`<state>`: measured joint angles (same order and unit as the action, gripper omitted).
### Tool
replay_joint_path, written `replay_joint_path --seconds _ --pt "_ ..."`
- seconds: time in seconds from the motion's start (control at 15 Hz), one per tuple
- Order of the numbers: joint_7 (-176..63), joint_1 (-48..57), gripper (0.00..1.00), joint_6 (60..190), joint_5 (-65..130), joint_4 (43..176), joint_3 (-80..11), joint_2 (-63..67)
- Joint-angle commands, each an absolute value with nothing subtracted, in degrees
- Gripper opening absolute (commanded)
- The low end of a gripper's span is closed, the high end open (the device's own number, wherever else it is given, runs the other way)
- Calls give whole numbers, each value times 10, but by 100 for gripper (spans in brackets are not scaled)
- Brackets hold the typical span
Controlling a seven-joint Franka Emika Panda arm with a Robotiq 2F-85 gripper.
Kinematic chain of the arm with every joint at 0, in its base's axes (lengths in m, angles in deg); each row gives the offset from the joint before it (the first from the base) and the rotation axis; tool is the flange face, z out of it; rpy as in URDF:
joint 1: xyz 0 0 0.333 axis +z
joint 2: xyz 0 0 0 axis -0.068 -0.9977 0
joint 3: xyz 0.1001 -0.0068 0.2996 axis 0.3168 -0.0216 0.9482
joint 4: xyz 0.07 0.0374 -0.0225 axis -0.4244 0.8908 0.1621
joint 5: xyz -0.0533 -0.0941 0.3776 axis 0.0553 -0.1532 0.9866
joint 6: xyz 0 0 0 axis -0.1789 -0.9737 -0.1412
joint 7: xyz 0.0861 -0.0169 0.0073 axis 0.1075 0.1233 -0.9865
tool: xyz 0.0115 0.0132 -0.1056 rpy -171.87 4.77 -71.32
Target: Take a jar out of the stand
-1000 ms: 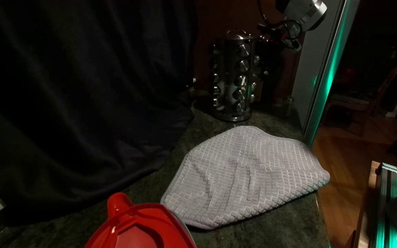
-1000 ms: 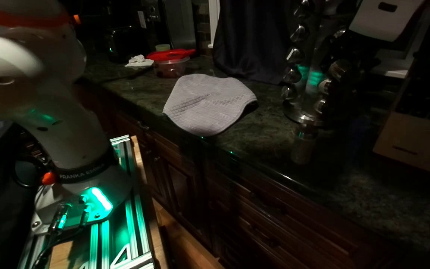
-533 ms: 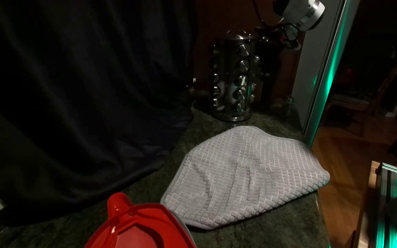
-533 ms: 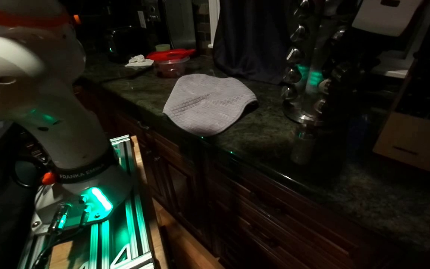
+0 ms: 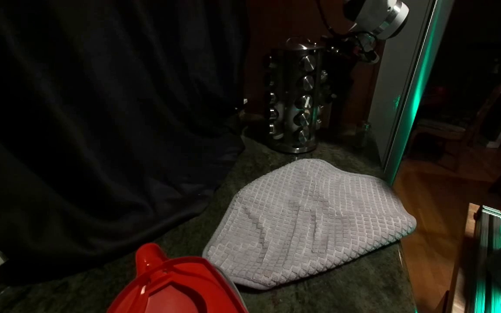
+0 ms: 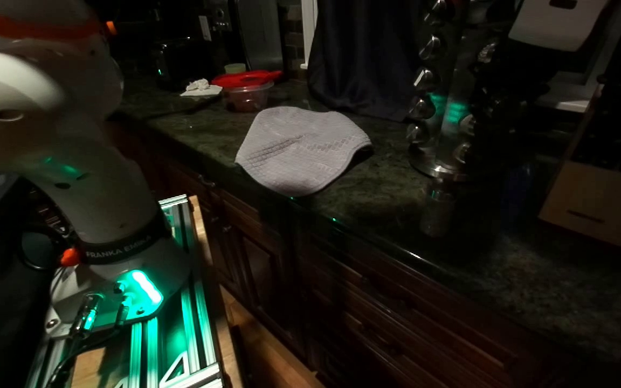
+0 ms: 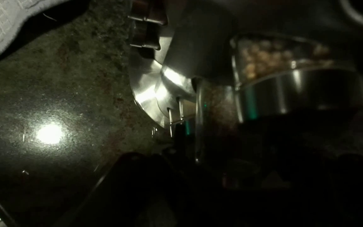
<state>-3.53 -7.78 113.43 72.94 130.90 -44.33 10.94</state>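
Little light is given to the stone counter [image 6: 386, 199], whose front edge is only faintly shown. From beside it the robot arm [image 6: 46, 134] is extended, and a grey cloth [image 6: 302, 148] is spread up to the front edge. Beyond the cloth, set back from that edge, the stand [image 5: 294, 100] is placed upright, with several tiers. Next to its upper half, on the side away from the cloth, the gripper [image 7: 241, 160] is positioned. How far its jaws are apart cannot be told, because they are lost in shadow; whether something is held is also not shown.

By the wrist view, a jar [image 7: 282, 71] with light brown pieces [image 7: 258, 58] is found in the stand, just before the gripper, and its silver cap [image 7: 301, 91] is turned to the gripper side. Its long axis seems to be directed outward from the stand, toward the jaws. Lower in that view, a second glass [image 7: 216, 102], probably a jar also, is partly hidden, so which of the two is meant cannot be decided. For either, a pull along its own axis, straight out of the stand, is judged to be required.
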Motion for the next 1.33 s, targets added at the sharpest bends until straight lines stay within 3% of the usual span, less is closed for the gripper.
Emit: replay_joint_path --seconds 0.0,0.13,1.27 --pt "-22 -77 37 1147 710 1308 -440 110" --pt "-21 -78 23 1148 705 1309 -441 111" --pt "9 -80 23 1195 665 1354 -446 154"
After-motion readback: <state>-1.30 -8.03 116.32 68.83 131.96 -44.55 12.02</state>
